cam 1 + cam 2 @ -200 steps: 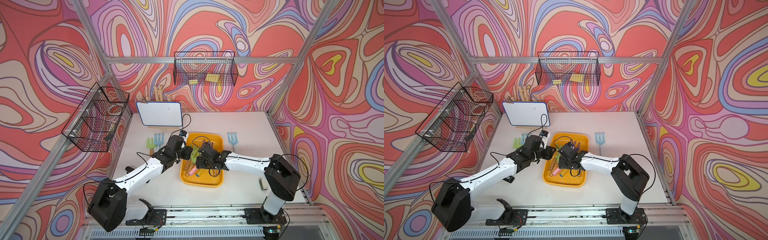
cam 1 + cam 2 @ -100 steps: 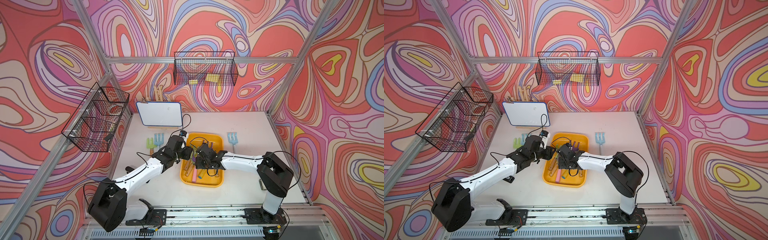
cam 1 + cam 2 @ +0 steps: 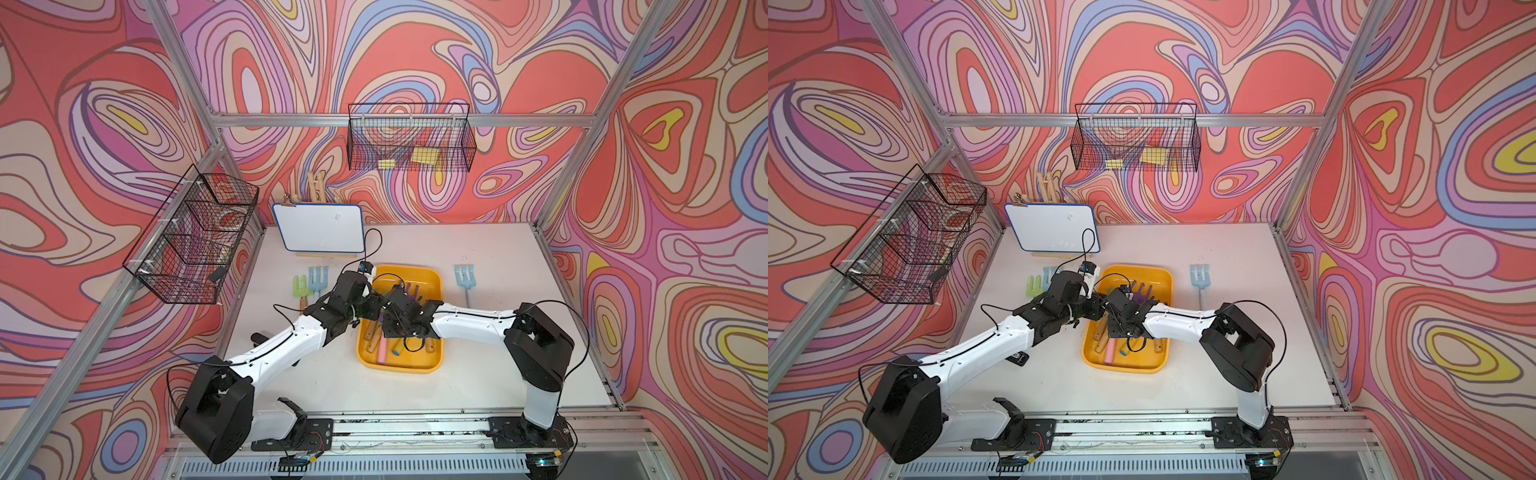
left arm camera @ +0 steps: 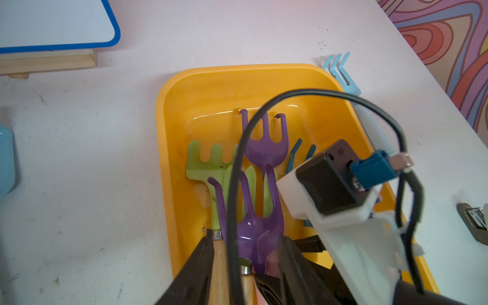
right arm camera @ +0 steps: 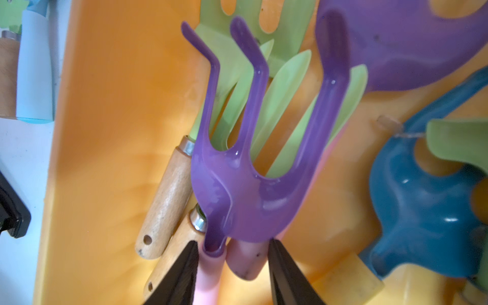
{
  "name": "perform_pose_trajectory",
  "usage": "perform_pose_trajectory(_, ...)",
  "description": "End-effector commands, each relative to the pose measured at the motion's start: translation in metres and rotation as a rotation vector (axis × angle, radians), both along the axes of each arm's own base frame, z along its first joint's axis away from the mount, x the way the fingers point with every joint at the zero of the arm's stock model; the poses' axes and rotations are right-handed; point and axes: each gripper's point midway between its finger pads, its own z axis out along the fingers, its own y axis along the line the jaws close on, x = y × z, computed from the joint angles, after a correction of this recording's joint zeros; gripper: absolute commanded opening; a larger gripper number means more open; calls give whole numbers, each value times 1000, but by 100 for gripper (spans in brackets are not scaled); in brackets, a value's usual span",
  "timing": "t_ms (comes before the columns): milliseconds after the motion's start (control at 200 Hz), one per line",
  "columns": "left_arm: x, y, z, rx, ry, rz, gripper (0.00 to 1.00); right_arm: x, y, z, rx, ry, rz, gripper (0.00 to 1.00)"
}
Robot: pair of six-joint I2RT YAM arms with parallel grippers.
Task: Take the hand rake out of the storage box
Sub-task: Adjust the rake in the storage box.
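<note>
Two grippers meet over the left side of a yellow box (image 3: 400, 362) on the table (image 3: 490, 374). Inside the box, a purple rake (image 5: 237, 190) with a pink handle (image 5: 208, 277) lies on top of green rakes (image 5: 277, 92). The right gripper (image 5: 232, 274) straddles that pink handle with its fingers just beside it; I cannot tell whether they clamp. The left gripper (image 4: 245, 264) hovers above the rake's neck and a wooden handle (image 4: 219, 264), fingers apart, and holds nothing.

Swirly red-pink walls (image 3: 415, 50) and aluminium frame (image 3: 399, 120) enclose a white tabletop (image 3: 478, 374).
</note>
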Motion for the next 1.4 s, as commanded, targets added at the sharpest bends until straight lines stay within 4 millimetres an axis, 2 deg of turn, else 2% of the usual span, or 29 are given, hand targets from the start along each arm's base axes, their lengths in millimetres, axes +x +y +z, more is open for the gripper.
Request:
perform_pose_trajectory(0,-2,2,3,18,-10,-6,45,-6,-9,-6,-49,4,-5,47)
perform_pose_trajectory(120,-2,5,4,24,-19,7,45,-12,-5,14,-45,-33,5,50)
perform_pose_trajectory(250,-1,14,9,28,-51,50,45,-22,9,32,-26,-67,29,53)
perform_pose_trajectory(411,1,33,16,23,-93,131,45,-27,23,36,1,-74,52,53)
perform_pose_trajectory(641,5,50,14,-51,-82,193,44,-29,26,14,-25,-38,53,53)
perform_pose_trajectory(816,6,48,10,-58,-64,186,44,-31,17,-3,-68,-18,33,52)
perform_pose_trajectory(991,6,47,11,-62,-64,183,44,-31,9,-10,-82,-16,12,52)
perform_pose_trajectory(1397,5,46,11,-65,-63,177,43,-27,1,-31,-51,46,-5,44)
